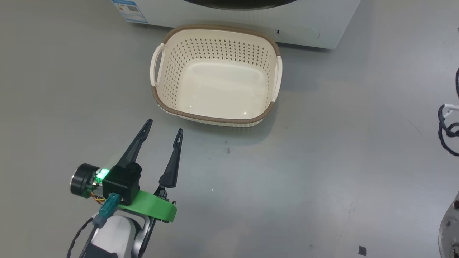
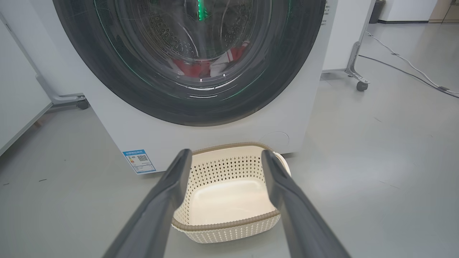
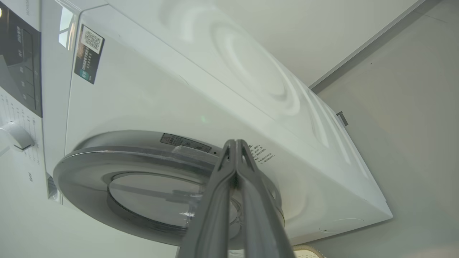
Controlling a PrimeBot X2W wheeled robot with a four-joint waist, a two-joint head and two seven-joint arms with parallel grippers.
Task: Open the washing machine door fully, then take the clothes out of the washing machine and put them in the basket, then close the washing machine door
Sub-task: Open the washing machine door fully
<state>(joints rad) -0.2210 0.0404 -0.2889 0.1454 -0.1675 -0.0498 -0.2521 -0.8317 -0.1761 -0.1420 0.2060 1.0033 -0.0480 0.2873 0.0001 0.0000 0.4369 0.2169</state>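
The cream basket (image 1: 215, 77) sits on the floor just in front of the white washing machine (image 1: 304, 21); nothing lies in it. My left gripper (image 1: 163, 129) hovers open near the basket's front left corner, fingers pointing toward it. In the left wrist view the basket (image 2: 222, 193) lies between the open fingers, and behind it the washing machine door (image 2: 193, 107) looks closed, with red and white clothes (image 2: 211, 66) visible through its glass. In the right wrist view my right gripper (image 3: 235, 143) is shut on nothing, its tips close to the door (image 3: 118, 161) rim edge.
Grey floor surrounds the basket. A blue label sticker (image 2: 139, 161) marks the machine's lower left corner. White panels on castors (image 2: 360, 84) stand beside the machine, and a cable (image 2: 405, 70) runs across the floor. Black cables (image 1: 448, 125) hang at the right edge.
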